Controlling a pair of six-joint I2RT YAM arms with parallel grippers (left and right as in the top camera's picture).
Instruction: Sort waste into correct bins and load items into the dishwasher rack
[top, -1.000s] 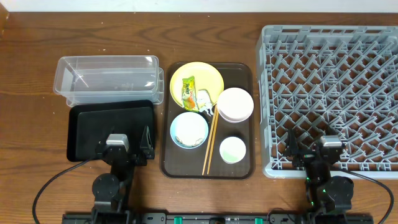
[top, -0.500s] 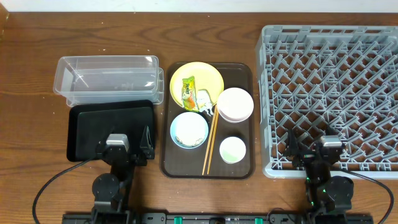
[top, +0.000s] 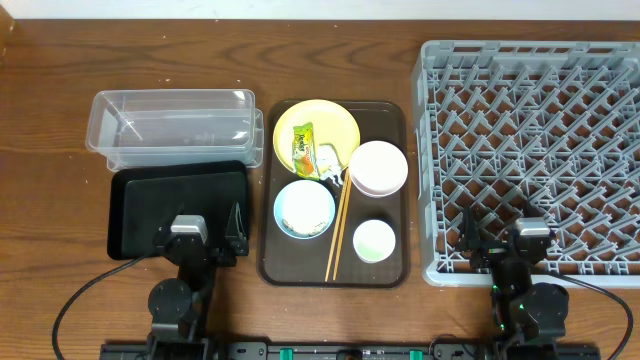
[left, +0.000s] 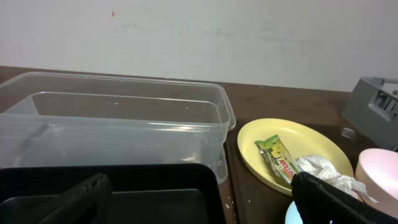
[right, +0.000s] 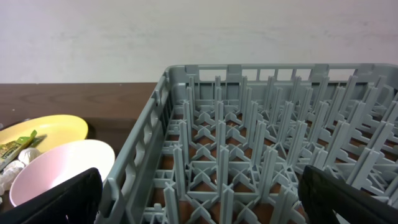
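Note:
A yellow plate (top: 335, 122) holds the yellow-green wrapper (top: 302, 146) and a white scrap (top: 328, 160). Beside it are a pinkish-white bowl (top: 378, 168), a light blue bowl (top: 304, 208), a white cup (top: 374, 240) and chopsticks (top: 338, 235). White grains (left: 227, 206) dot the tray floor. The clear tub (top: 170, 125) and black tray (top: 150, 205) are at the left, and the grey rack (top: 540, 150) is at the right. My left gripper (top: 198, 232) (left: 199, 208) is open and empty over the black tray. My right gripper (top: 508, 240) (right: 202, 208) is open and empty over the rack's near edge.
The dishes all sit on a brown serving tray (top: 392, 272) between the bins and the rack. Bare wooden table (top: 50, 150) lies to the far left. A white wall runs behind the table.

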